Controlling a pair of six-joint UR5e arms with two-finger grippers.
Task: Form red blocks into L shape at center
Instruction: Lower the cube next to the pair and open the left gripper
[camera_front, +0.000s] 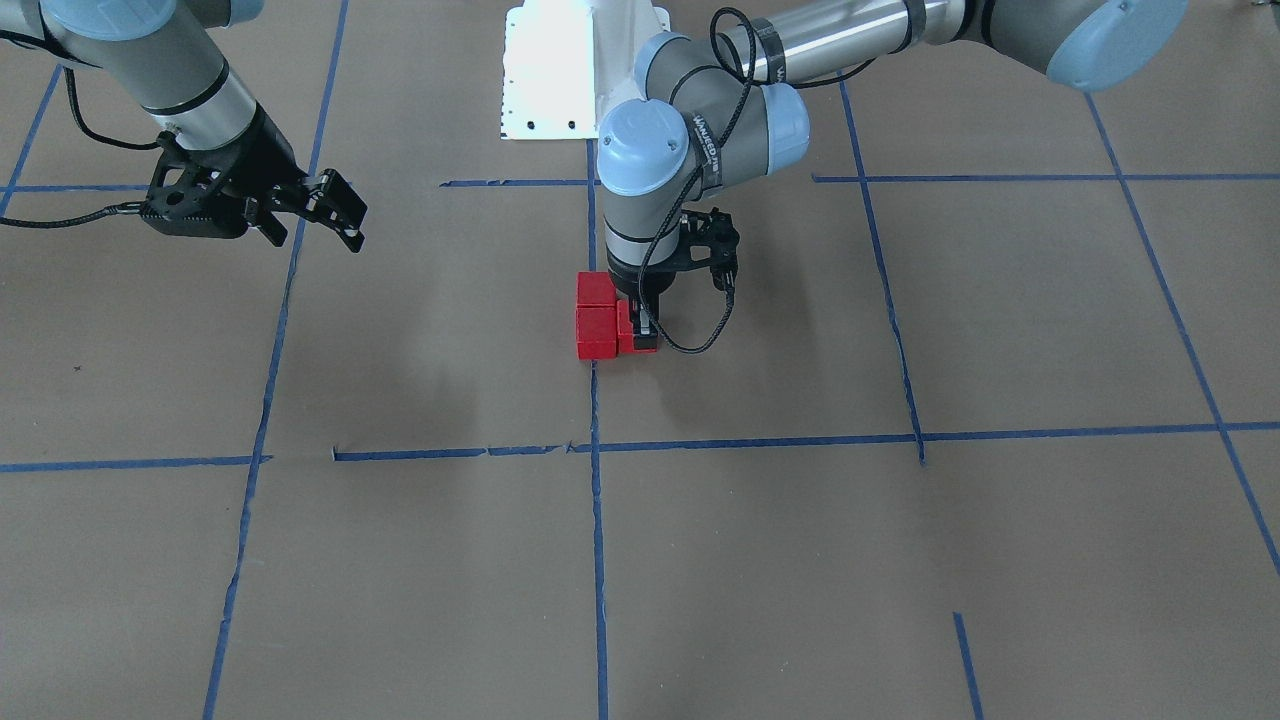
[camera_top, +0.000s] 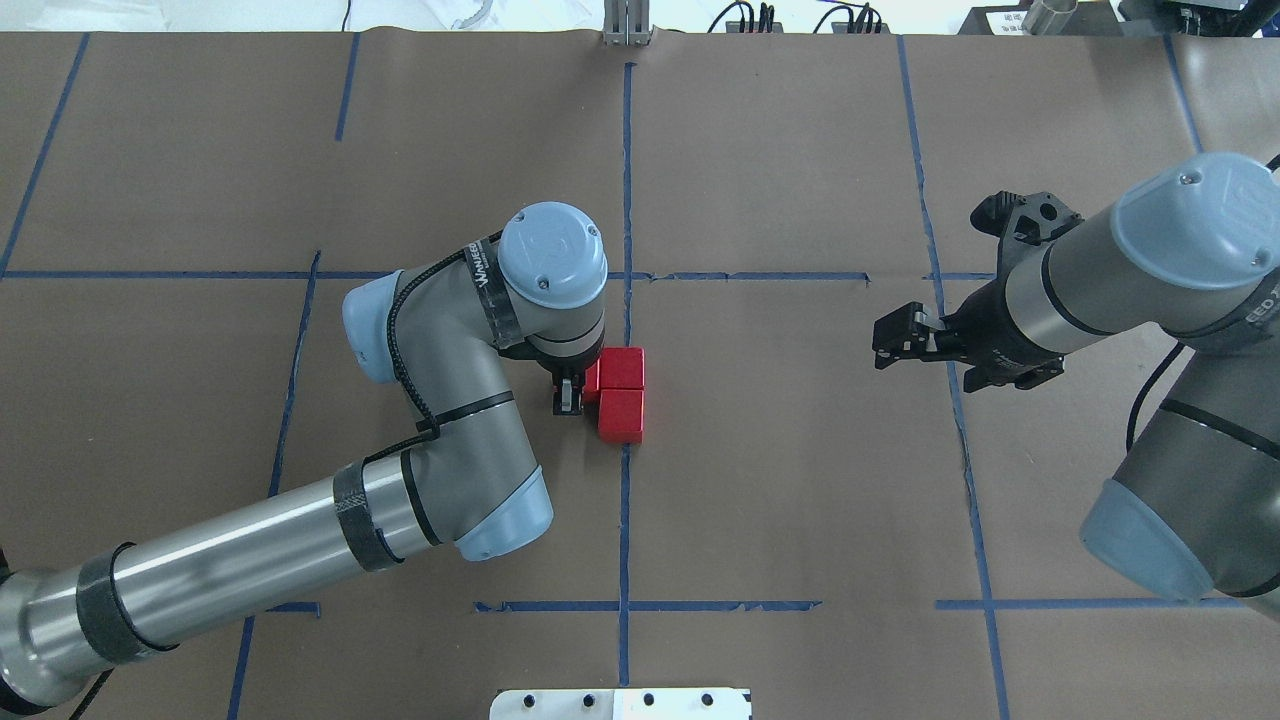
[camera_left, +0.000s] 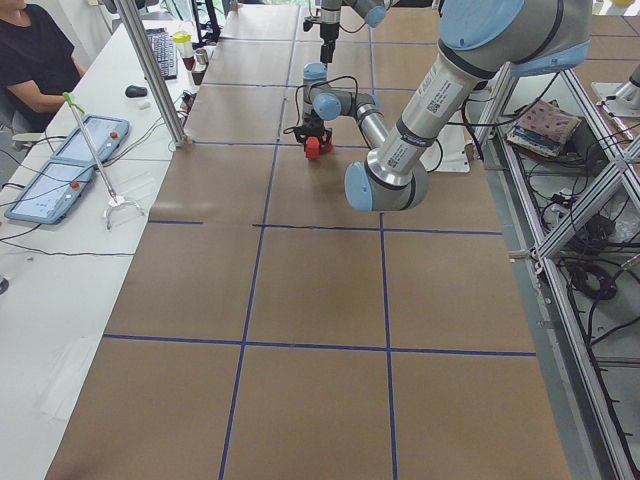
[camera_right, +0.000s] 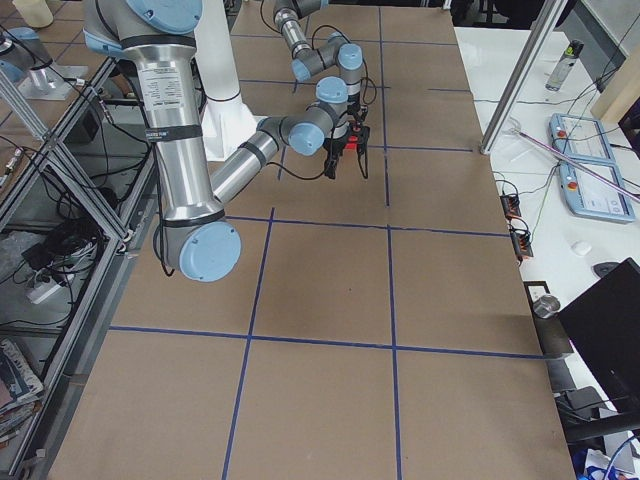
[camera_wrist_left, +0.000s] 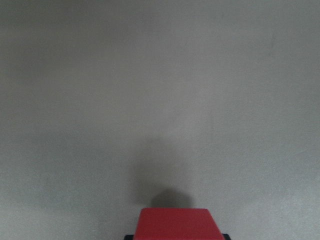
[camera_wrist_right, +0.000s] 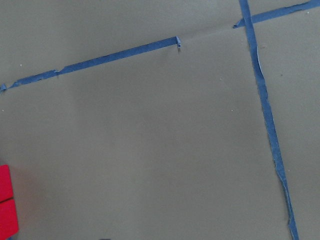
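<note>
The 3 small bright-red matte cubes (camera_front: 597, 335) are grouped touching in an L at the centre of the brown paper-covered desk (camera_front: 800, 560), on a blue tape line (camera_front: 598, 520). The left hand (camera_front: 643, 330) is opening around the third cube (camera_front: 627, 338), the L's foot. The right hand (camera_front: 335, 215) hangs with jaws apart, well away.

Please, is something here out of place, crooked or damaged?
Only the blue tape: its lines are broken by gaps and wavy in places, so it looks worn. The red blocks sit neatly together; nothing is spilled.
</note>
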